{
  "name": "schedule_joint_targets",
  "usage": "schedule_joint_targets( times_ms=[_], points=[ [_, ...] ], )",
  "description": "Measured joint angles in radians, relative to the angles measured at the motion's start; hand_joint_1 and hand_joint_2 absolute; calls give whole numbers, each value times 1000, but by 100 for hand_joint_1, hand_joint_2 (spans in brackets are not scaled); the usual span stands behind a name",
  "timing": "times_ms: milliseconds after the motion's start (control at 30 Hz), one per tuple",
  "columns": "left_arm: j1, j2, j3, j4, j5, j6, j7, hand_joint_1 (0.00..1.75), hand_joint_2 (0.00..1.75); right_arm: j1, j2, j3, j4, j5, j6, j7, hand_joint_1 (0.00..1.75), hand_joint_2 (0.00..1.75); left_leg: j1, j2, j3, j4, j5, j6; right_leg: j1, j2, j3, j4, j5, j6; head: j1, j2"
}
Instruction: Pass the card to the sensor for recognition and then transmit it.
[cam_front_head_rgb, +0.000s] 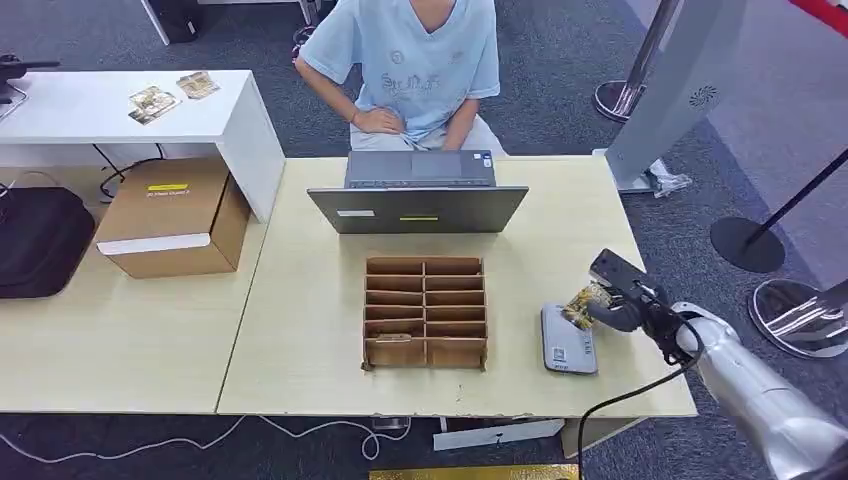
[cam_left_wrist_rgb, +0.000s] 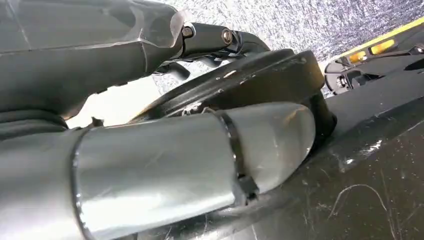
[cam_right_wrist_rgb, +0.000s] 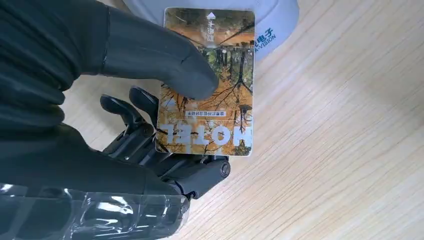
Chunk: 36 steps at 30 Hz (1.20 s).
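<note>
In the head view, my right hand (cam_front_head_rgb: 628, 306) hovers at the right side of the wooden table, pinching a card (cam_front_head_rgb: 580, 304) just over the far edge of the flat grey sensor (cam_front_head_rgb: 567, 345). Up close, the card (cam_right_wrist_rgb: 207, 80) shows an autumn-tree photo with "HOTEL" printed on it. The dark thumb (cam_right_wrist_rgb: 150, 50) presses its face and dark fingers (cam_right_wrist_rgb: 135, 120) back it. The sensor's rounded grey corner (cam_right_wrist_rgb: 280, 22) lies under the card's far end. My left hand (cam_left_wrist_rgb: 215, 37) hangs beside my body with its dark fingers stretched out, holding nothing.
A cardboard organiser (cam_front_head_rgb: 425, 312) with several compartments stands mid-table. Behind it an open laptop (cam_front_head_rgb: 418, 200) faces a seated person (cam_front_head_rgb: 415, 60). A cardboard box (cam_front_head_rgb: 175, 215) and black bag (cam_front_head_rgb: 40, 240) sit at left. Two more cards (cam_front_head_rgb: 150, 103) lie on the white desk (cam_front_head_rgb: 90, 120).
</note>
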Motion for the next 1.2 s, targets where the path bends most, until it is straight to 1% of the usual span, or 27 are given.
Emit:
schedule_joint_targets(
  times_ms=[100,167,267,533,667,900,1200],
  points=[
    [0,0,0,0,-2,-2,0,0,0,3,0,-5,-8,0,13,0,175,175,0,2,0,0,0,0,0,1,0,0,0,0,0,0],
    [0,-1,1,0,-2,-2,0,0,0,4,-6,-6,-18,6,34,5,175,175,0,2,0,0,0,0,0,1,0,0,0,0,0,0],
    [1,-1,7,0,17,11,0,0,0,7,-15,-6,-36,21,51,13,175,175,0,3,0,0,0,0,0,2,0,0,0,0,0,0],
    [8,-9,75,0,92,53,0,0,0,31,-32,-6,-85,37,50,22,175,175,0,3,0,0,0,0,0,2,0,0,0,0,0,0],
    [8,-14,106,1,110,66,0,0,0,34,-34,-5,-97,50,50,25,175,175,0,4,1,0,0,0,0,3,0,0,0,0,0,0],
    [8,-20,141,3,135,81,0,0,0,34,-34,2,-101,72,51,24,175,175,0,5,1,0,0,0,0,4,0,0,0,0,0,0],
    [13,-26,185,5,180,117,0,0,0,34,-34,5,-103,102,51,21,175,175,0,6,2,0,0,0,1,6,0,0,0,0,0,0]
  ],
)
